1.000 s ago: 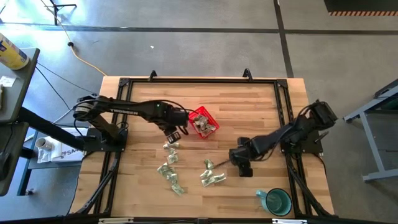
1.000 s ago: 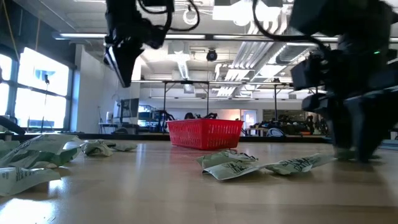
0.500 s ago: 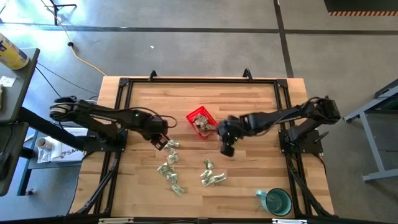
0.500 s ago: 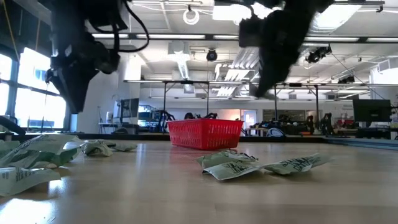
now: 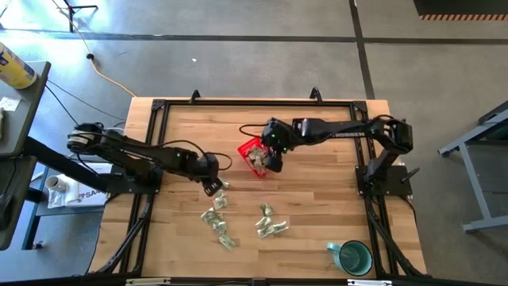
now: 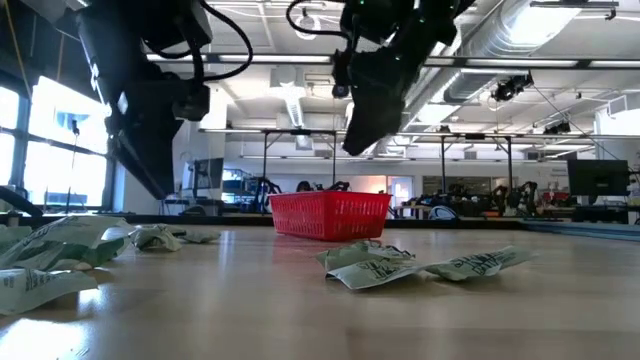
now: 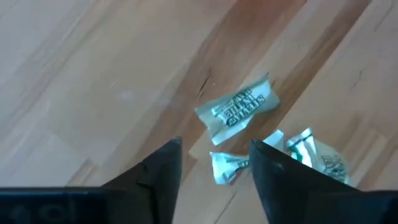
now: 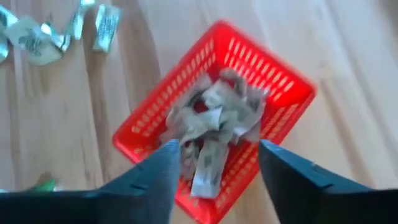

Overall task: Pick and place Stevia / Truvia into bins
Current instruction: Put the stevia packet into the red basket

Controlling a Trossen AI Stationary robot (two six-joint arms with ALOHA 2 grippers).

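Half the red basket (image 5: 252, 151) hidden under the right pincer (image 5: 272, 161).

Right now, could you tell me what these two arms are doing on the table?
They are sorting sweetener packets into a red basket. The right gripper hangs open over the basket, which already holds a heap of packets, one lying between its fingers. The left gripper hangs open above loose packets on the wooden table, nearest one crumpled packet. More packets lie scattered nearer the front edge, and a teal mug stands at the front right corner.
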